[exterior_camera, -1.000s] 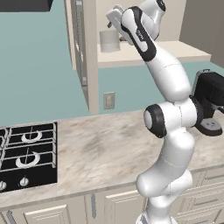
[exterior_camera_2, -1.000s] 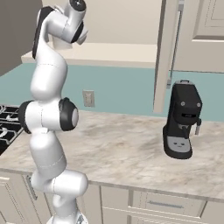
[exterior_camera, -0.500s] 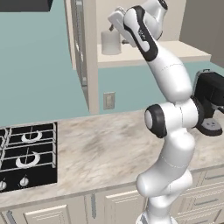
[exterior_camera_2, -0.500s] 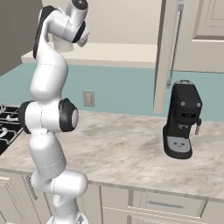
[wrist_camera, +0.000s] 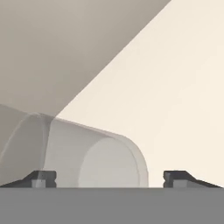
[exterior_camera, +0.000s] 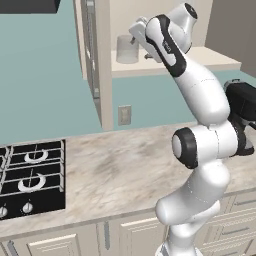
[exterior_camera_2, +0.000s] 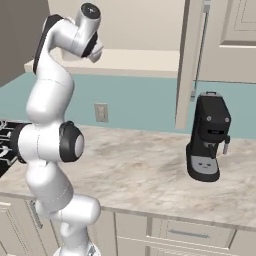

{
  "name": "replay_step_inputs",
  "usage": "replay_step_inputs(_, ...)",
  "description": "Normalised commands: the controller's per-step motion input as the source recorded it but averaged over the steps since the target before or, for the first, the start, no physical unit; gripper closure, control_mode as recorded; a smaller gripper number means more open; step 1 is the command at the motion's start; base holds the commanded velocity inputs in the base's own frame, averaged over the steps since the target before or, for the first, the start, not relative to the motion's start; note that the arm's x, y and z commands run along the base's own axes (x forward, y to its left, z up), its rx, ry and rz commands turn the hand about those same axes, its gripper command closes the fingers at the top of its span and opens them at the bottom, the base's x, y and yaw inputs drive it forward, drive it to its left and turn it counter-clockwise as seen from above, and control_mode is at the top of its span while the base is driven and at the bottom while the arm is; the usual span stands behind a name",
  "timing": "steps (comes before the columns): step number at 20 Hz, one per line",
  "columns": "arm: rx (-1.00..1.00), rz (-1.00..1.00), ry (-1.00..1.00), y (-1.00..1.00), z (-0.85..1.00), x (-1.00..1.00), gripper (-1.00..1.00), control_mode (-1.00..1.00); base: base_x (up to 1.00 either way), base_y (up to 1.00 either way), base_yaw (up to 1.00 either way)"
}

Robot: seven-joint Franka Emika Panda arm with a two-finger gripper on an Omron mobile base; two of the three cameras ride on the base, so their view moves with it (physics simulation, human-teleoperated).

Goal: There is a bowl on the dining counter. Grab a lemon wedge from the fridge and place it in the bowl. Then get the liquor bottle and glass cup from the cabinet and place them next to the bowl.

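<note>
We see the gripper [wrist_camera: 110, 177] raised into the open cabinet [exterior_camera: 170, 60], jaws spread wide and holding nothing. The glass cup [wrist_camera: 74, 155] lies between the fingertips [wrist_camera: 43, 178] in the hand view, toward nine o'clock; it stands on the cabinet shelf. The coffee machine [exterior_camera_2: 207, 136] sits on the counter [exterior_camera_2: 145, 175].

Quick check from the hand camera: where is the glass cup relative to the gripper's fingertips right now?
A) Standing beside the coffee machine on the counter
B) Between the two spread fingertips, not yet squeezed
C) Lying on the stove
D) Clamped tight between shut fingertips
B: in the hand view the glass cup sits between the wide-apart fingertips of the open gripper, on the cabinet shelf.
</note>
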Motion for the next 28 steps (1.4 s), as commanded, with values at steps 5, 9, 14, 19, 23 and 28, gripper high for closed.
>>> replay_step_inputs(5, -0.01, -0.06, 0.00, 0.00, -0.39, -0.04, 1.00, -1.00, 0.00, 0.00, 0.00)
replay_step_inputs(9, 0.00, -0.05, 0.00, -0.01, -0.22, -0.05, 1.00, -1.00, 0.00, 0.00, 0.00)
replay_step_inputs(14, 0.00, -0.03, 0.00, -0.01, -0.11, -0.06, 1.00, -1.00, 0.00, 0.00, 0.00)
replay_step_inputs(19, 0.00, 0.00, -0.01, -0.11, -0.01, -0.62, 1.00, -1.00, 0.00, 0.00, 0.00)
replay_step_inputs(23, 0.00, 0.00, -0.04, -0.28, 0.00, -1.00, 1.00, -1.00, 0.00, 0.00, 0.00)
replay_step_inputs(28, 0.00, 0.00, -0.07, -0.29, 0.00, -1.00, 1.00, -1.00, 0.00, 0.00, 0.00)
